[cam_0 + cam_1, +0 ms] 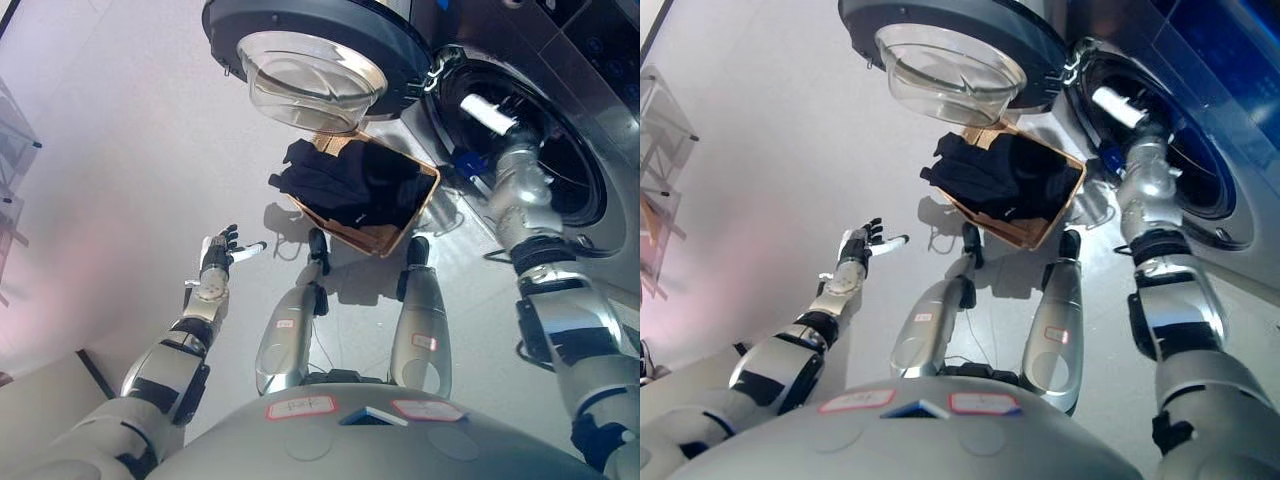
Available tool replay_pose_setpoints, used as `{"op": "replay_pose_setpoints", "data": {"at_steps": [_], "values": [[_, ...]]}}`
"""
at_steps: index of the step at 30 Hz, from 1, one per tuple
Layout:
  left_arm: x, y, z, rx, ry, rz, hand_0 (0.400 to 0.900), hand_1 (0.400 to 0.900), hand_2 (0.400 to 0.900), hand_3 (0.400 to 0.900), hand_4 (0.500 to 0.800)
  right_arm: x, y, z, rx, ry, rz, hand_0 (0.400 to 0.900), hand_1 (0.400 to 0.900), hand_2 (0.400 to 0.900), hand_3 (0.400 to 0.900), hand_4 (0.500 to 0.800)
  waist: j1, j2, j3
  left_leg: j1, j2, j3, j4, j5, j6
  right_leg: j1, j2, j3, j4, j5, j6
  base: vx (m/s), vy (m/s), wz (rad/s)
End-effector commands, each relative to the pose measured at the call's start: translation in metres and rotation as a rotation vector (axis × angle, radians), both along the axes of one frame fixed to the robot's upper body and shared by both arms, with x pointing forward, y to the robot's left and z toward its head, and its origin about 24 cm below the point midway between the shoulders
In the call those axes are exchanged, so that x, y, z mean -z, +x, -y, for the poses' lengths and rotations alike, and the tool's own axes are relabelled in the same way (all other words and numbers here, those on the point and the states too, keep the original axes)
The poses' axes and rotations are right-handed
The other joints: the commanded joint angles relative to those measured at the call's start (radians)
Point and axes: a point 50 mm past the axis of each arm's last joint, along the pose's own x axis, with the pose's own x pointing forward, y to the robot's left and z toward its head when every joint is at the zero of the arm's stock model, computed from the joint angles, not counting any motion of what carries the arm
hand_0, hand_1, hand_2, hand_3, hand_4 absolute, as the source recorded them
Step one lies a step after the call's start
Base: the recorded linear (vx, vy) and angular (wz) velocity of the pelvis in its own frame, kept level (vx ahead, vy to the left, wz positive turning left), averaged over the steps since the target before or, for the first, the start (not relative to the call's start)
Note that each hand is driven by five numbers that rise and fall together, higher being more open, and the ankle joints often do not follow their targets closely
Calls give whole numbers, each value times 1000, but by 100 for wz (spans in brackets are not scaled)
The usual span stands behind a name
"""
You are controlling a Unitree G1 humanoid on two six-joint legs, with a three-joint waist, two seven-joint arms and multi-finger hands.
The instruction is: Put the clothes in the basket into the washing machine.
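Note:
A tan rectangular basket (428, 196) stands on the floor in front of the washing machine (590, 120). It holds a heap of black clothes (345, 180), and some hang over its left rim. The machine's round door (320, 45) is swung wide open above the basket, its glass bowl facing me. My right arm (520, 185) reaches into the dark drum opening (1185, 150), and the hand is in view there. A small blue item (466, 163) shows at the drum's lower rim. My left hand (218, 250) hovers open over the floor, left of the basket, holding nothing.
A glass-and-metal rack (660, 150) stands at the far left edge. Pale grey floor (130, 150) stretches between it and the basket. The open door overhangs the basket's far side.

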Motion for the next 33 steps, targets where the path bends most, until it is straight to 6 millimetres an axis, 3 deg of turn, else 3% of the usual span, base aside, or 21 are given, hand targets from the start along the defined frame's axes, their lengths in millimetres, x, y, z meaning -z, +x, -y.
{"op": "replay_pose_setpoints", "data": {"at_steps": [1, 4, 5, 6, 7, 8, 9, 11, 14, 15, 17, 18, 21, 25, 27, 28, 30, 33], "values": [[5, -13, -24, -88, 69, -55, 900, 900, 900, 900, 800, -8, 5, -43, -169, 52, 121, 900, 900, 900, 900, 800, 17, -49, -61, -4, -9, -37, 70, -93, -13, 137, 22, -33, -271, 138, -11, -19, -14, 6], [7, -17, -22, -89, 65, -68, 900, 900, 900, 900, 800, 25, -13, -56, -201, 83, 30, 900, 900, 900, 900, 800, 15, -63, -58, 2, -7, -43, 70, -91, -13, 152, 24, -41, -276, 140, -11, -16, -15, 6], [7, -17, -22, -89, 65, -68, 900, 900, 900, 900, 800, 25, -13, -56, -201, 83, 30, 900, 900, 900, 900, 800, 15, -63, -58, 2, -7, -43, 70, -91, -13, 152, 24, -41, -276, 140, -11, -3, -26, 5], [8, -19, -23, -95, 65, -71, 900, 900, 900, 900, 800, 46, -27, -59, -191, 110, -29, 900, 900, 900, 900, 800, 12, -72, -56, 12, -5, -48, 69, -91, -13, 169, 25, -47, -283, 142, -10, 0, -18, 4], [8, -19, -23, -95, 65, -71, 900, 900, 900, 900, 800, 46, -27, -59, -191, 110, -29, 900, 900, 900, 900, 800, 11, -72, -56, 13, -5, -48, 69, -91, -13, 170, 25, -47, -283, 142, -10, 9, -26, 6], [9, -20, -22, -98, 60, -75, 900, 900, 900, 900, 800, 69, -43, -55, -156, 114, -111, 900, 900, 900, 900, 800, 8, -83, -60, 28, -4, -53, 63, -91, -15, 193, 25, -55, -292, 144, -9, 0, 0, 0], [9, -20, -22, -98, 60, -75, 900, 900, 900, 900, 800, 69, -43, -56, -156, 114, -112, 900, 900, 900, 900, 800, 8, -83, -60, 29, -4, -53, 63, -91, -15, 194, 25, -55, -292, 144, -9, 33, -21, 5], [12, -23, -17, -93, 43, -84, 900, 900, 900, 900, 800, 104, -72, -45, -80, 80, -257, 900, 900, 900, 900, 800, -2, -102, -68, 69, -2, -61, 47, -89, -17, 242, 27, -64, -314, 148, -6, 41, -17, 2], [13, -24, -16, -94, 40, -86, 900, 900, 900, 900, 800, 116, -85, -42, -51, 60, -317, 900, 900, 900, 900, 800, -7, -109, -72, 87, -1, -60, 40, -90, -19, 261, 29, -66, -325, 150, -4, 35, -8, -3], [16, -30, -17, -92, 44, -110, 900, 900, 900, 900, 800, 145, -119, -34, -20, -3, -480, 900, 900, 900, 900, 800, -16, -127, -90, 138, 1, -62, 23, -92, -20, 323, 36, -72, -357, 157, 2, 77, -33, -7], [17, -32, -18, -89, 47, -118, 900, 900, 900, 900, 800, 151, -128, -30, -15, -24, -522, 900, 900, 900, 900, 800, -18, -133, -98, 152, 3, -62, 18, -91, -20, 338, 38, -75, -367, 161, 3, 53, -26, -5], [21, -39, -17, -68, 55, -147, 900, 900, 900, 900, 800, 162, -145, -24, -32, -110, -606, 900, 900, 900, 900, 800, -22, -141, -108, 181, 5, -62, 10, -93, -21, 368, 38, -77, -375, 159, 6, 32, -23, -1], [28, -54, -16, -30, 62, -208, 900, 900, 900, 900, 800, 173, -169, -12, -79, -269, -732, 900, 900, 900, 900, 800, -29, -157, -127, 231, 9, -62, -5, -96, -24, 422, 41, -84, -397, 158, 10, 44, -38, 0], [37, -74, -18, -3, 53, -285, 900, 900, 900, 900, 800, 194, -215, -1, -85, -297, -939, 900, 900, 900, 900, 800, -28, -171, -158, 301, 10, -63, -32, -101, -25, 495, 41, -94, -432, 162, 19, 66, -41, 2], [41, -84, -20, 6, 44, -328, 900, 900, 900, 900, 800, 201, -233, -1, -92, -281, -1022, 900, 900, 900, 900, 800, -26, -178, -175, 334, 12, -61, -46, -104, -25, 528, 42, -100, -449, 164, 23, 50, -26, 4], [41, -84, -20, 6, 44, -328, 900, 900, 900, 900, 800, 201, -233, -1, -92, -281, -1022, 900, 900, 900, 900, 800, -26, -178, -174, 337, 12, -61, -47, -103, -25, 530, 42, -100, -450, 164, 23, 42, -14, 2], [46, -100, -23, 2, 23, -391, 900, 900, 900, 900, 800, 209, -260, 0, -84, -244, -1119, 900, 900, 900, 900, 800, -26, -187, -198, 379, 13, -53, -67, -106, -24, 570, 45, -103, -472, 167, 27, 58, -17, 1], [51, -115, -21, 28, 12, -452, 900, 900, 900, 900, 800, 215, -284, -3, -86, -201, -1210, 900, 900, 900, 900, 800, -31, -194, -222, 417, 17, -46, -104, -102, -29, 606, 48, -102, -497, 171, 31, 56, -13, 0]]}}
